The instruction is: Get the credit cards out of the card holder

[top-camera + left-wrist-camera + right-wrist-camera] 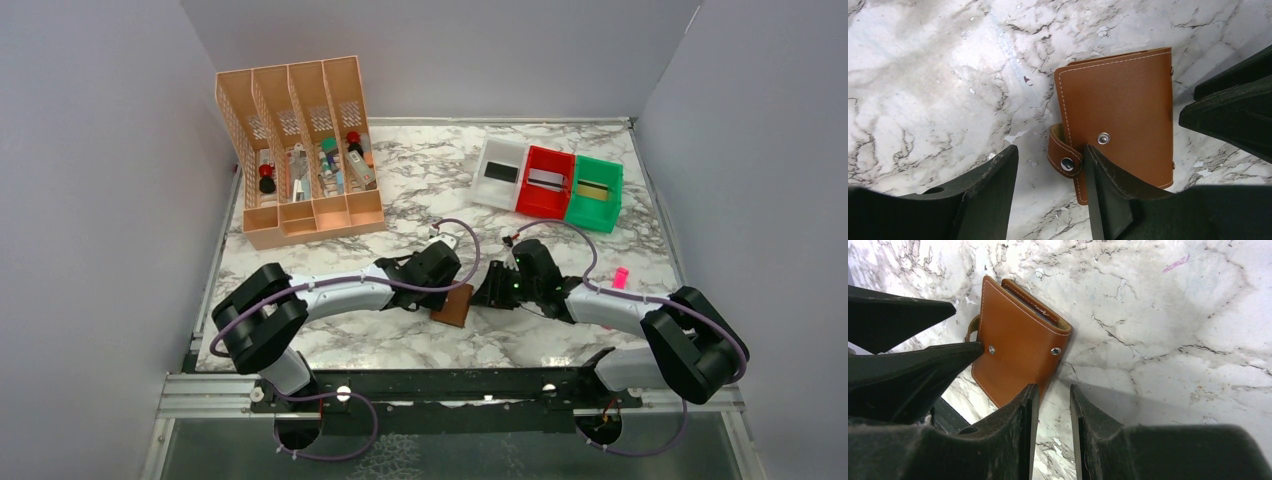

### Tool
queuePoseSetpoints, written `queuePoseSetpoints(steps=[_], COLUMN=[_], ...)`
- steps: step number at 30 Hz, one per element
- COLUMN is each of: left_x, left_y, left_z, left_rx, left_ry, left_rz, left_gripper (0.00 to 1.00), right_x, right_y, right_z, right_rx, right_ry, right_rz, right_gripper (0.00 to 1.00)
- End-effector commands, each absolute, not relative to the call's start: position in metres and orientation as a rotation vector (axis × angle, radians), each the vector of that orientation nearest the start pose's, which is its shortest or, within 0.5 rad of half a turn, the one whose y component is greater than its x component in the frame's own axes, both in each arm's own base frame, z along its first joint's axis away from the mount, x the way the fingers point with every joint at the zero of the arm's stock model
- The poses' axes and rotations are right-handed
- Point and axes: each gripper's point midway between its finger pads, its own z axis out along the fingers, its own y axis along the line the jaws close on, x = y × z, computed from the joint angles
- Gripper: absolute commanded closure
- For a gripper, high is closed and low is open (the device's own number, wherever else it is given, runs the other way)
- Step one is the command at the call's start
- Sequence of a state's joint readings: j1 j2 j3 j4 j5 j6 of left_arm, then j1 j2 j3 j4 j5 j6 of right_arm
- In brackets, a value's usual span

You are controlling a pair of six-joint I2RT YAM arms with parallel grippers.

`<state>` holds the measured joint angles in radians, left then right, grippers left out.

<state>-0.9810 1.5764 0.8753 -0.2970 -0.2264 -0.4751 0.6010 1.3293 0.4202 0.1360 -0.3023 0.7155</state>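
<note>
The card holder [454, 305] lay closed on the marble surface [420, 170], toward its near edge and about midway across, between the two arms' jaws. Its snap strap [1065, 160] was undone and curled off one edge, clear of the stud [1103, 138] on the cover. The left jaws stood fairly wide and held nothing, with one finger [1108, 195] over the cover just beside the strap. The right jaws were parted only narrowly and were also empty, with one finger [1023, 410] at the holder's corner. No credit cards showed.

The holder looked light, with a soft cover that would flex, and it would probably slide on the smooth marble. The likely way in was to pin one cover down and lift the other at the strap edge. The cards inside would likely be thin, stiff and slick, best pinched by an exposed edge.

At the far right stood a white bin [480, 175] holding a dark flat piece [501, 172], a red bin [545, 208] holding a grey flat piece [545, 180], and a green bin [590, 218] holding a yellowish flat piece [592, 190]. At the far left, a peach organiser [300, 225] held small oddments too small to name.
</note>
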Motion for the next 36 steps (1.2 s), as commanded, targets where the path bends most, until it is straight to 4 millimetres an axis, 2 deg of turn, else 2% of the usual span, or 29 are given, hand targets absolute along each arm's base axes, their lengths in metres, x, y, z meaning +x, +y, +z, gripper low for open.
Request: queuePoseSetpoints(steps=[1, 6, 8, 11, 14, 16, 22, 25, 29, 36], left_x=[0.215, 0.215, 0.215, 0.220, 0.221, 0.220, 0.222, 0.222, 0.222, 0.217], left_y=[-0.264, -0.264, -0.265, -0.273, -0.280, -0.281, -0.279, -0.279, -0.276, -0.259], left_z=[0.041, 0.038, 0.033, 0.032, 0.028, 0.026, 0.030, 0.035, 0.053, 0.084], left_rx=[0.512, 0.528, 0.532, 0.531, 0.516, 0.506, 0.495, 0.498, 0.492, 0.451], left_ry=[2.482, 2.486, 2.495, 2.499, 2.513, 2.516, 2.489, 2.474, 2.429, 2.333], left_rz=[-0.219, -0.211, -0.205, -0.208, -0.224, -0.240, -0.243, -0.254, -0.290, -0.340], left_gripper=[0.47, 0.50, 0.55, 0.58, 0.68, 0.71, 0.85, 1.00, 1.00, 1.00], right_x=[0.208, 0.208, 0.207, 0.207, 0.205, 0.204, 0.204, 0.203, 0.204, 0.214], right_y=[0.236, 0.237, 0.237, 0.237, 0.239, 0.239, 0.240, 0.240, 0.242, 0.237], right_z=[0.034, 0.034, 0.033, 0.032, 0.030, 0.029, 0.030, 0.031, 0.035, 0.048], right_rx=[-0.040, -0.043, -0.042, -0.032, -0.032, -0.034, -0.041, -0.046, -0.054, -0.085], right_ry=[2.508, 2.510, 2.512, 2.514, 2.519, 2.524, 2.525, 2.528, 2.520, 2.496], right_rz=[0.945, 0.952, 0.951, 0.957, 0.974, 0.975, 0.982, 0.986, 0.993, 0.916], right_gripper=[0.65, 0.65, 0.65, 0.65, 0.65, 0.65, 0.65, 0.65, 0.64, 0.64])
